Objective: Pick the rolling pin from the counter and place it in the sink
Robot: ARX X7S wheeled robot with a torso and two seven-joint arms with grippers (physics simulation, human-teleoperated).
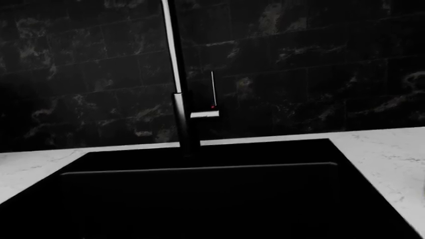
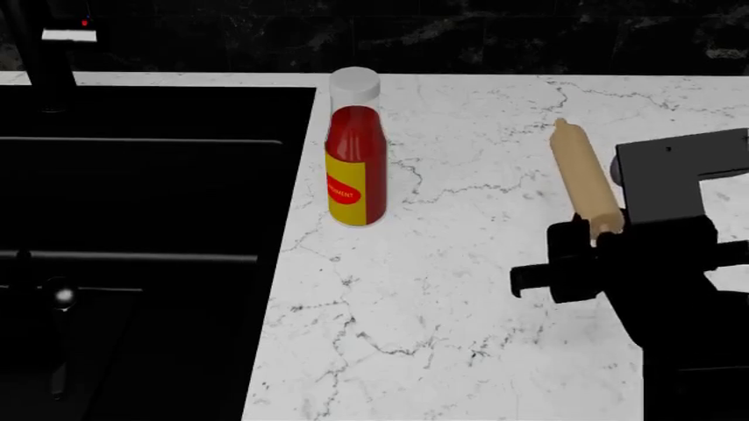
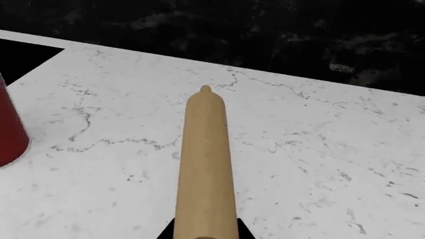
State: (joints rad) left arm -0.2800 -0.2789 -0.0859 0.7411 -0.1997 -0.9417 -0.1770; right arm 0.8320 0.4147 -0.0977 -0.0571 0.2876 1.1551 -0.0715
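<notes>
A: Rolling pin — where?

B: Lying flat on the marble desk, right of the ketchup bottle, well apart from it. Far knob pointing toward the dark backsplash. Near end hidden under the right tool.

A: State of that tool?

B: Seen closed around the pin's near end, in the head view; dark finger parts flanking the wood at the lower edge of the right wrist view. Judged pinching the pin, though contact itself not clearly shown. Pin not visibly lifted off the desk.

A: Left tool?

B: Partly in view, dark against the sink at the head view's lower left. Left wrist camera showed only the sink and faucet.

A: Step in hand?

B: Judged the grasp — just secured or being secured. Lift and carry not yet done.

A: Next move?

B: Probably a straight lift, then a long carry leftward across the desk to the black basin. Bottle standing between pin and sink; enough height or a path in front needed to avoid tipping it. End-held pin likely to droop or swing.
</notes>
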